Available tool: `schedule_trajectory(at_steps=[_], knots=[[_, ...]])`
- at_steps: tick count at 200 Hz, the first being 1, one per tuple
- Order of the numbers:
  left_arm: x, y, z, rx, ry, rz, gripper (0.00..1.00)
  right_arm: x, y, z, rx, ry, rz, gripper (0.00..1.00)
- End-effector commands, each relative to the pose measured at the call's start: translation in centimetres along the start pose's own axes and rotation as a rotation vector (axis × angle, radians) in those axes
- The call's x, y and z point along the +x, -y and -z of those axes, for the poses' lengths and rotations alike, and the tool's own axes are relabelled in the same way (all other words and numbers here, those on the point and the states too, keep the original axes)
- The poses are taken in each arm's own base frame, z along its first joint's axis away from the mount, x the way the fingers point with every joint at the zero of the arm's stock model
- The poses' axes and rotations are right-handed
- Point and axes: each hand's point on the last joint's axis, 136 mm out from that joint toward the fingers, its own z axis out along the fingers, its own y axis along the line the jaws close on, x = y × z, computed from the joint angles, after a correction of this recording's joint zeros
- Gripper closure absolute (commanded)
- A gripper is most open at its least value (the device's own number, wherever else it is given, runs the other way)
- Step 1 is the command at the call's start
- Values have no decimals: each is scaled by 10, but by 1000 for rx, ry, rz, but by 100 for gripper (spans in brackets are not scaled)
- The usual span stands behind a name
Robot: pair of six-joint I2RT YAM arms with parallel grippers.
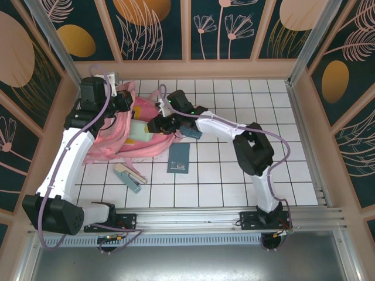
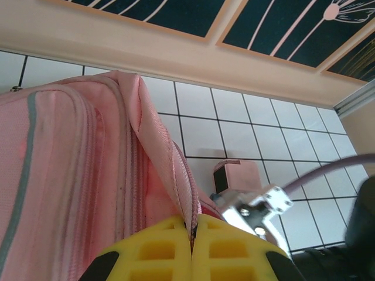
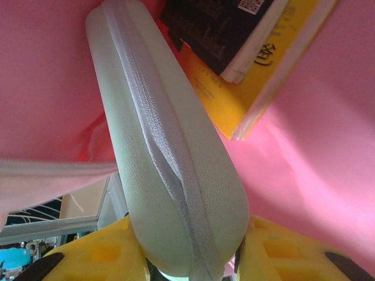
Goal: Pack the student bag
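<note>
**I hold the bag open and the pencil case goes in**

The pink bag (image 1: 117, 143) lies on the white tiled table (image 1: 246, 175). It is at the far left, close to the back wall. It is the biggest thing here.

My left hand (image 2: 192, 237) is at the top of the bag. My two yellow left fingers (image 2: 176, 231) are pressed tight together. They pinch the pink edge of the bag, next to its zip, and that edge runs right in between them. From my left wrist I see the side of the bag with its grey stripes.

My right hand (image 3: 193, 263) reaches over from the right to the bag's opening. Its yellow fingers (image 3: 105, 252) sit on both sides of a pale green pencil case (image 3: 176, 175) and are opening. The pencil case points away from my hand. Pink cloth is all around it. Just past it are a yellow book (image 3: 222, 93) and a dark book (image 3: 211, 29), one on the other.

A blue notebook (image 1: 179, 158) lies flat on the tiles near the bag. A small grey thing (image 1: 129, 177) lies to its left. That one looks like a stapler.
</note>
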Motion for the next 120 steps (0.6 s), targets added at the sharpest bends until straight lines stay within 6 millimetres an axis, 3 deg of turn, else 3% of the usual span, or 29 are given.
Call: schedule_trajectory(at_steps=[1,48,88,120], knots=[[-51,41,36,142,183,-58,100,-3,-15,-23,-47,-47,-17,63],[-50,48,36,185,180,-46,100,2,-21,-78,-104,-105,-37,60],[-44,47,32,197,174,-28,100,-16,-23,-113,-169,-24,-102,54],[-40,43,30,187,175,-19,100,-28,-30,-128,-195,-10,-88,33]])
